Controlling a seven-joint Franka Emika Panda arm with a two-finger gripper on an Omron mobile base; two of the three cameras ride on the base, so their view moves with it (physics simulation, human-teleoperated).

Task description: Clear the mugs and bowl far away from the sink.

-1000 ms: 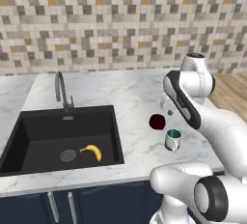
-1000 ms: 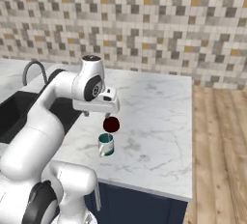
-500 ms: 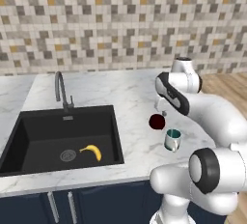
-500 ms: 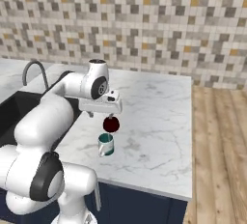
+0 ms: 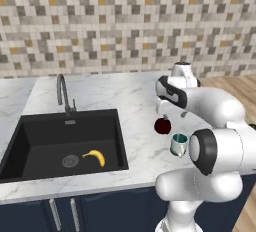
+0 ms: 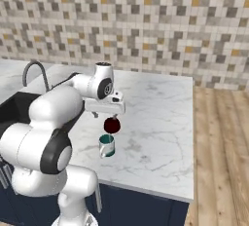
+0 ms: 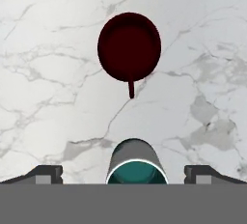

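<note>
The pincer (image 7: pixel 123 174) hangs over the marble desk (image 6: pixel 160 122), jaws wide apart and holding nothing. The red mug (image 7: pixel 129 47) and the metal mug (image 7: pixel 136 164) stand upright, near each other, right of the sink (image 5: pixel 65 141). A banana (image 5: pixel 95 157) lies in the sink.

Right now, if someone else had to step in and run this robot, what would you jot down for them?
Gripper: open, empty, hanging above the two mugs.
Maroon mug and metal mug: both upright on the marble counter, right of the sink, close together but apart.
A banana lies in the basin.
Done: no mug picked up yet.
Left: grasp each mug and carry it farther from the sink, then the bowl.
</note>
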